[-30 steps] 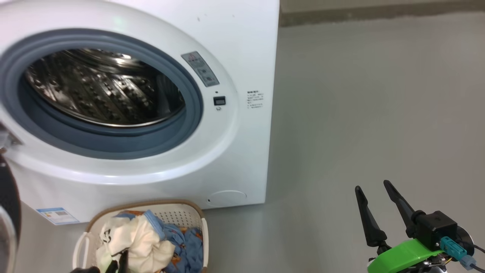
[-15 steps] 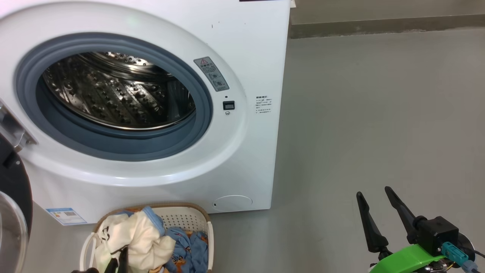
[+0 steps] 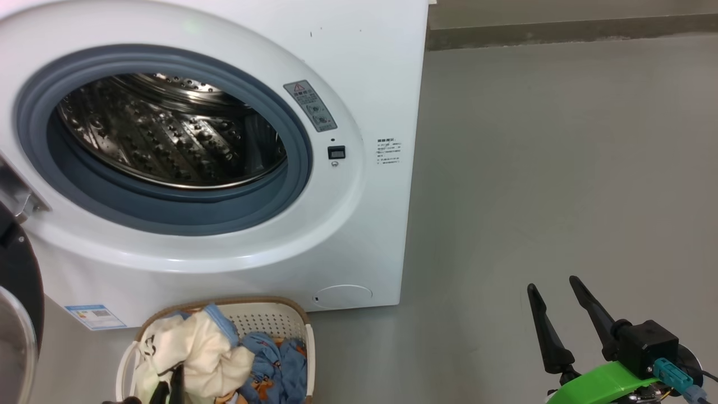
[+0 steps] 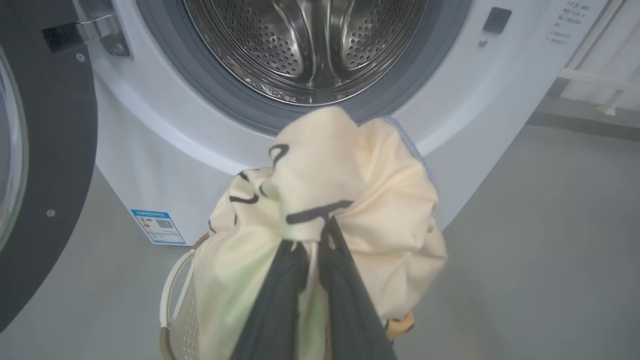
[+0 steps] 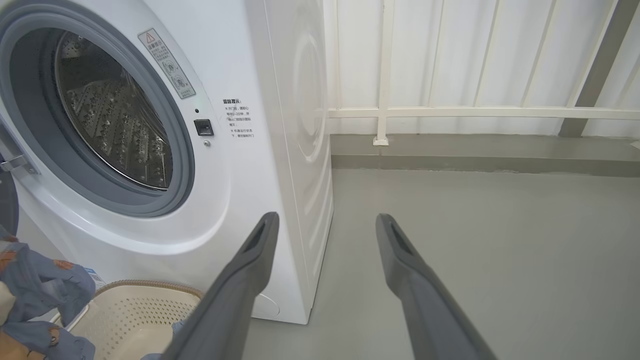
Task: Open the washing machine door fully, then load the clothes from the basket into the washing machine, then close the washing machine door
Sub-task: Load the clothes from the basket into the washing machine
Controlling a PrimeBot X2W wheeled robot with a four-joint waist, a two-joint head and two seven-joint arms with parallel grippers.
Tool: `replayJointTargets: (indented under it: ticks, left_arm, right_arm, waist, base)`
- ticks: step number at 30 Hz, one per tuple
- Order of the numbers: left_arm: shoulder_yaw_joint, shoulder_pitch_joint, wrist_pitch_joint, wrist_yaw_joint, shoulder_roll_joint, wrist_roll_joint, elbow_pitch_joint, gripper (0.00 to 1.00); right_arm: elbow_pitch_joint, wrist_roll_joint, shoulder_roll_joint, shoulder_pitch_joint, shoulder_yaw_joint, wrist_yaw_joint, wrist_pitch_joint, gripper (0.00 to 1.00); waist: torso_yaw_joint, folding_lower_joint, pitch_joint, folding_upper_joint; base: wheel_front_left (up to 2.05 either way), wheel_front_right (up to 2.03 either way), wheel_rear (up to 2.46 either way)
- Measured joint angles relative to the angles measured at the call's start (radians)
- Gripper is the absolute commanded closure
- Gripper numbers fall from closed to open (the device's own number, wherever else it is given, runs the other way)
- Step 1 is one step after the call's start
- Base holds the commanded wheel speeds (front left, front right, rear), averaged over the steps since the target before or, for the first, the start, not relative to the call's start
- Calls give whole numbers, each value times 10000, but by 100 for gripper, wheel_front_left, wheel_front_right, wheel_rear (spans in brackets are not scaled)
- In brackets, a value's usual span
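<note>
The washing machine [image 3: 359,84] stands with its steel drum [image 3: 168,129] exposed, and the washing machine door [image 3: 19,280] is swung open at the far left. Below it sits the basket [image 3: 275,320]. My left gripper [image 3: 168,390] is shut on the cream cloth [image 3: 196,348], which is bunched over the basket; in the left wrist view the gripper [image 4: 312,235] pinches the cream cloth [image 4: 350,175] in front of the drum [image 4: 310,45]. A blue cloth [image 3: 277,365] lies in the basket. My right gripper [image 3: 552,289] hangs open over bare floor, holding nothing.
Grey floor [image 3: 561,168] stretches to the right of the machine. A low kerb with a white railing [image 5: 450,112] runs behind it. A blue label sticker [image 3: 94,316] marks the machine's lower left front. The open door's hinge [image 4: 95,32] juts out at the left.
The head camera has shifted, so the whole picture moved a little. The cream cloth stays gripped above the basket. The right gripper has held still.
</note>
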Motion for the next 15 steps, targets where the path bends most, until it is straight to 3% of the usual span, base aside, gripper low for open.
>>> replayJointTargets:
  ticks: [8, 15]
  left_arm:
    - [497, -260, 0, -192, -163, -184, -284, 100]
    - [966, -1667, 0, -441, -161, 27, -742, 100]
  right_arm:
    - [-134, -19, 0, -49, 17, 0, 0, 0]
    - [-395, -151, 0, -302, -12, 0, 90, 0]
  waist:
    - [-51, 0, 411, 0]
    - [-112, 0, 1249, 0]
  base:
    - [0, 0, 0]
    - [0, 0, 0]
